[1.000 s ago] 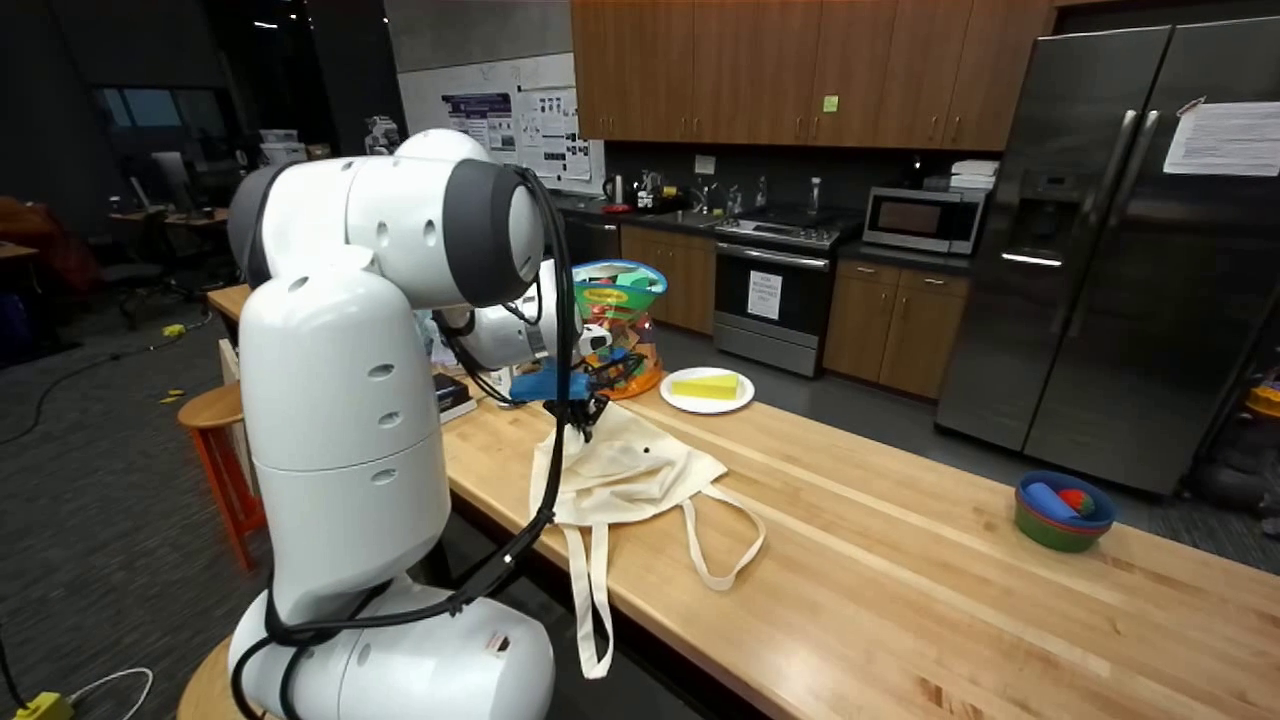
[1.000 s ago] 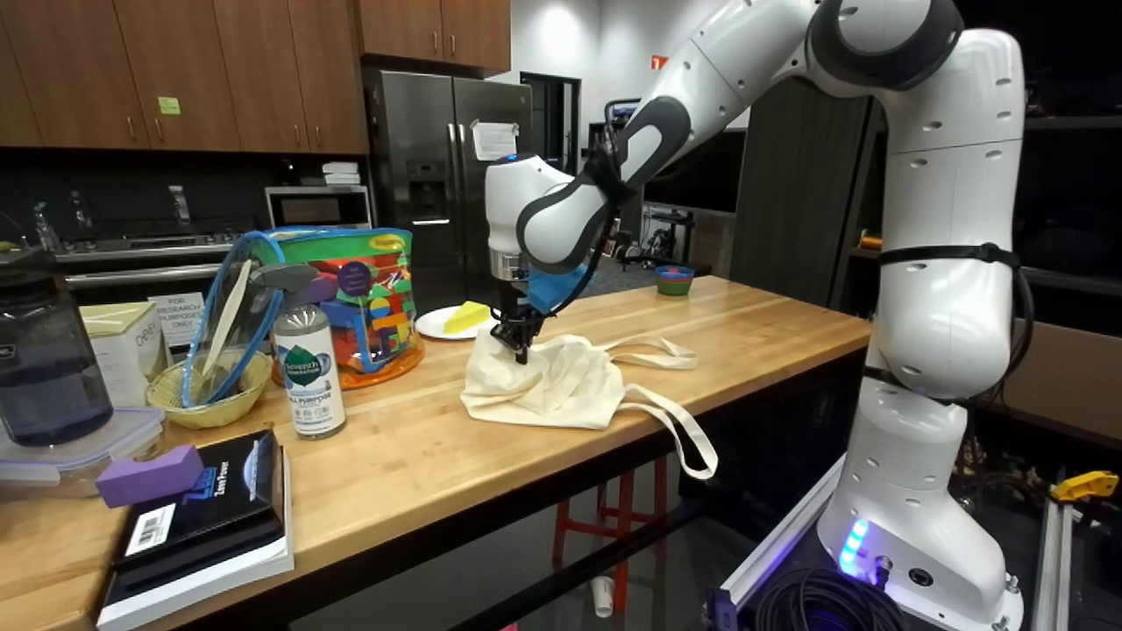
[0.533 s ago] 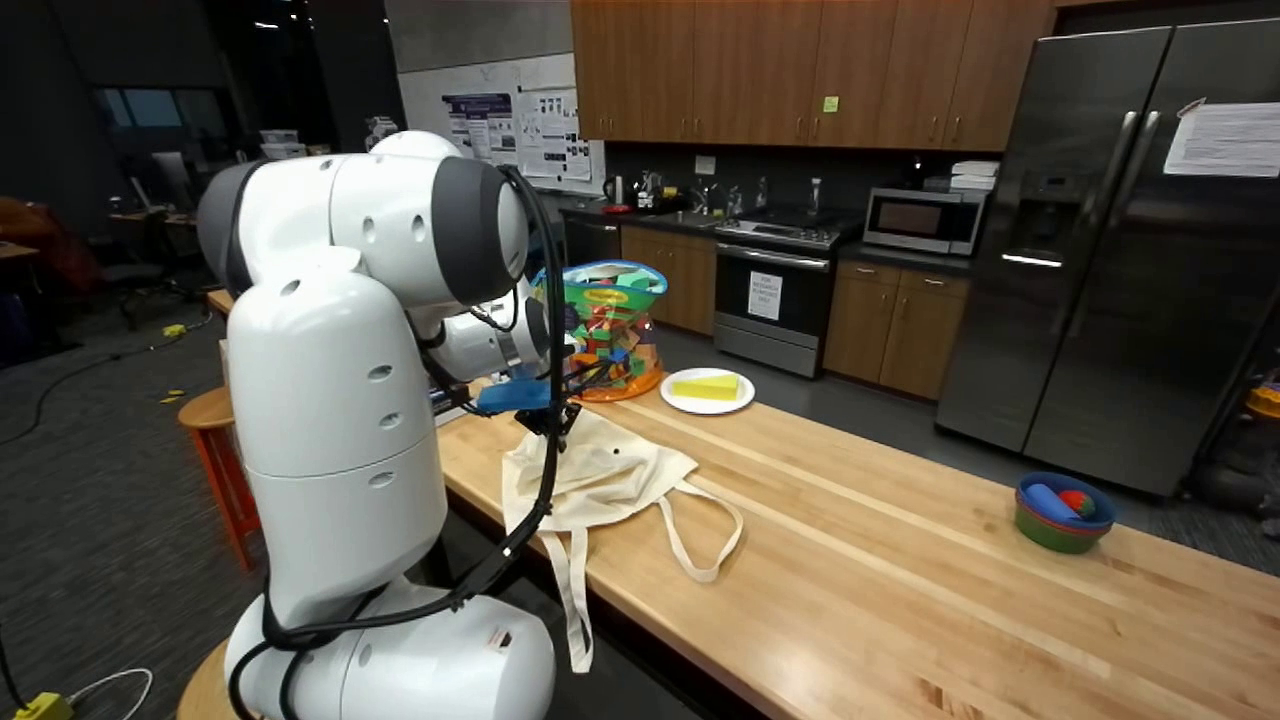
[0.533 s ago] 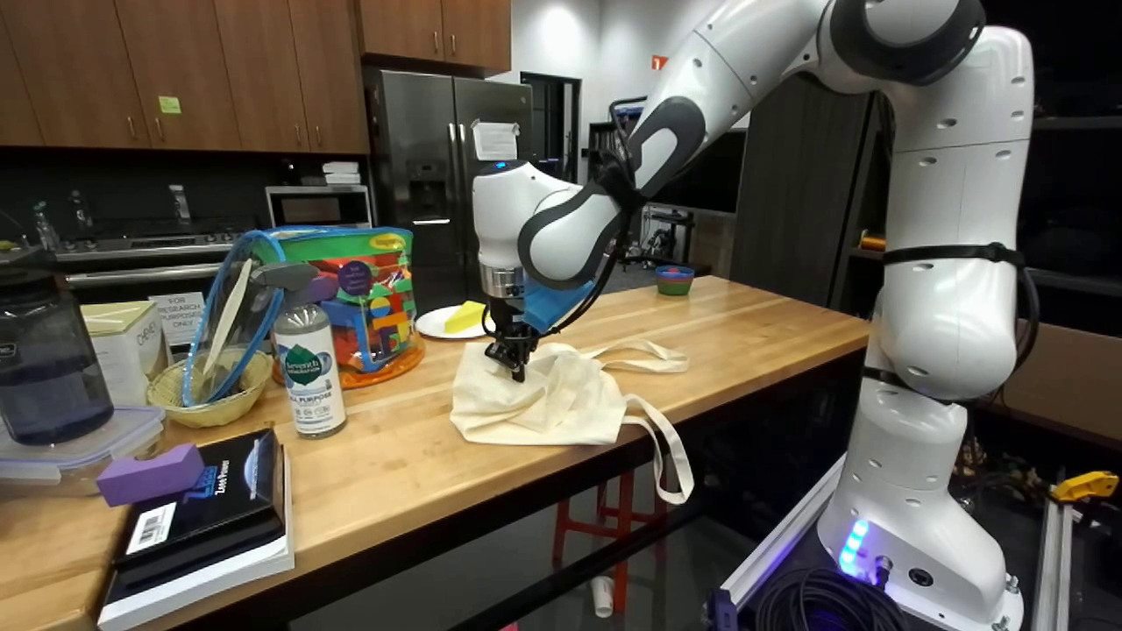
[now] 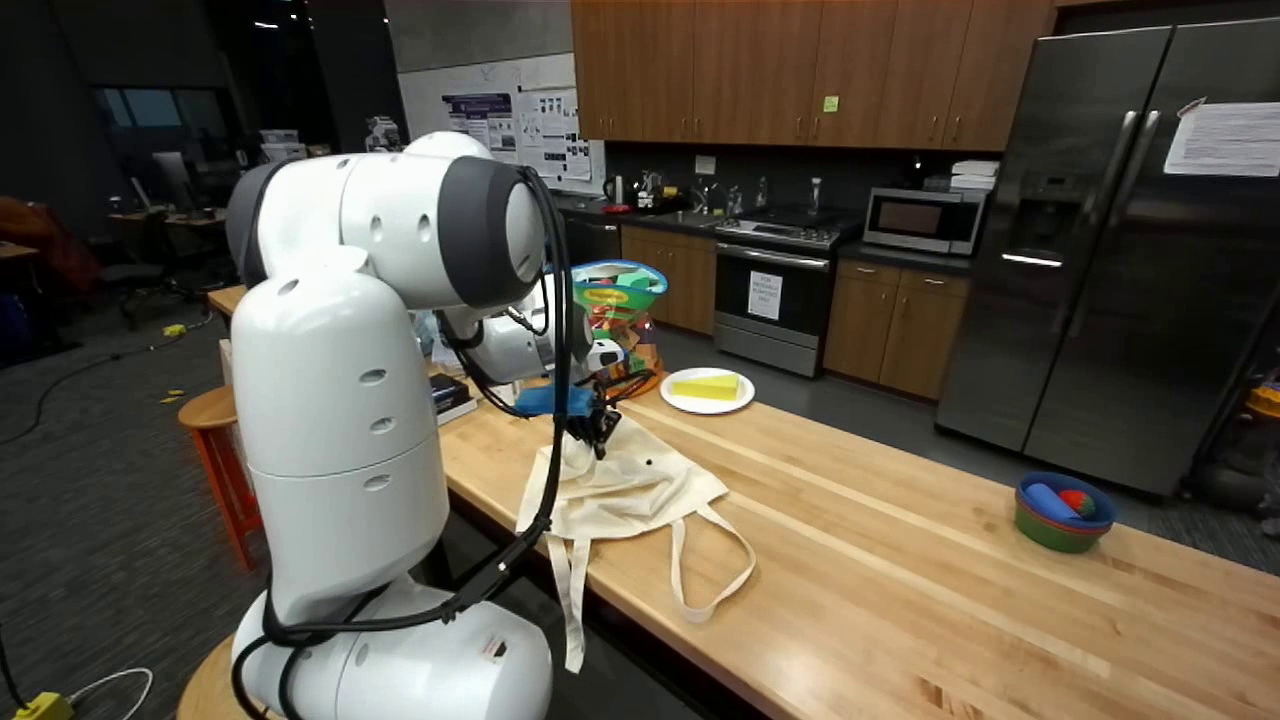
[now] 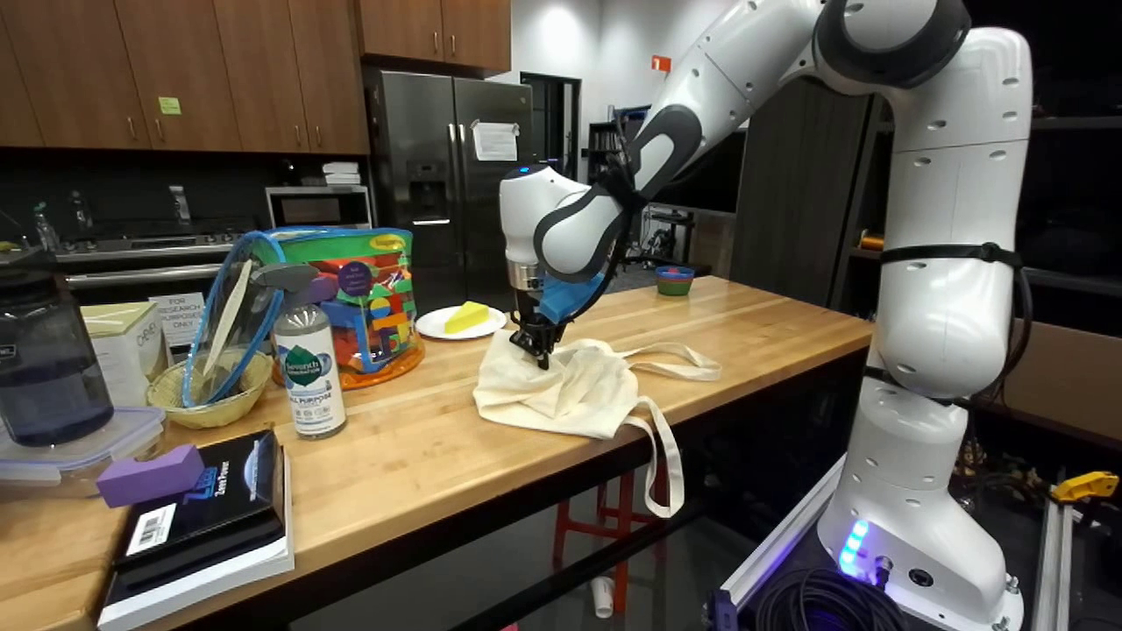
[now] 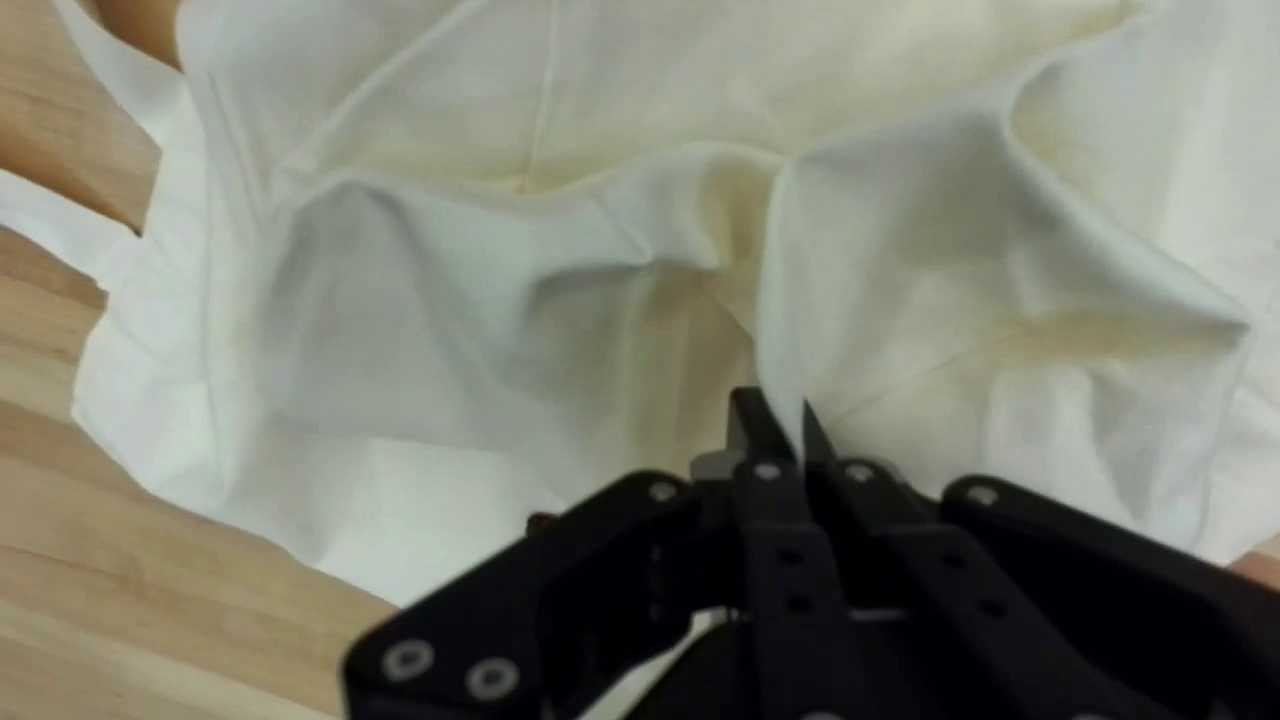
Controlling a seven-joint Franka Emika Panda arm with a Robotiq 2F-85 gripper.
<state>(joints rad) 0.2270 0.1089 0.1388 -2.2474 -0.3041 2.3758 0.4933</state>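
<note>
One cream tote bag (image 6: 574, 394) lies crumpled on the wooden table (image 6: 403, 478), and the gripper (image 7: 790, 440) is clamped on its cloth: in the wrist view a raised fold runs down between the fingertips (image 7: 750, 425). Over the last half second gripper and bag have slid together, widening the gap between the bag and the spray bottle (image 6: 308, 377). The cloth follows the claw, so the hold looks sound, and for the work in hand this reads as a drag over the wood rather than a lift. Below the bag a hanging strap (image 6: 674, 469) drops past the table's edge; beside the bag a second strap (image 6: 692, 374) rests on the wood.

Near the bag lies a white plate (image 5: 706, 406) bearing a yellow wedge (image 5: 706, 387); also near the bag stands a clear zip bag of coloured blocks (image 6: 364, 298). The spray bottle, a little farther from the bag, is labelled "Seventh Generation" and "ALL PURPOSE". Farther still from the bag, a black package (image 6: 197, 526) seems to say "Zeee Power", though the print is turned and small. Well beyond the bag, a paper sign (image 6: 178, 311) on the oven (image 5: 798, 315) reads "FOR RESEARCH PURPOSES ONLY". Stacked bowls (image 5: 1060, 540) sit on the table, well apart from the bag.
</note>
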